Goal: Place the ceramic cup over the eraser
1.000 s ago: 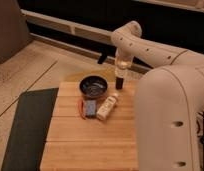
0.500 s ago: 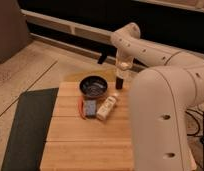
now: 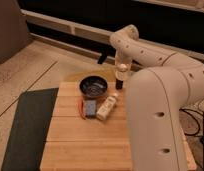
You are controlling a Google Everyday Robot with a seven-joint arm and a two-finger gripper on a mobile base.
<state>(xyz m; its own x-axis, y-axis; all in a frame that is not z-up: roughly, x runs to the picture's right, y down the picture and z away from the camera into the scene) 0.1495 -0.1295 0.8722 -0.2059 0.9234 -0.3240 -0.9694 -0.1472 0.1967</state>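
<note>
Counts: 1 bench [image 3: 85, 147]. On it: 1 bowl [image 3: 94, 86], dark, near the far edge; 1 bottle [image 3: 107, 107], cream, lying mid-bench; 1 eraser [image 3: 89, 106], blue, just left of the bottle; 1 red strip [image 3: 82, 112] at the eraser's left side. 1 mat [image 3: 30, 125], dark, along the bench's left edge. 1 arm [image 3: 145, 50] with 1 pincer [image 3: 119, 83], over the far edge, just right of the bowl.

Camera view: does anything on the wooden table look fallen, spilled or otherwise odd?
The cream bottle lies on its side, slanted, beside the blue-grey eraser on the wooden table, instead of standing. No spill shows. The dark bowl sits upright. The claw hangs at the table's far edge, right of the bowl.
</note>
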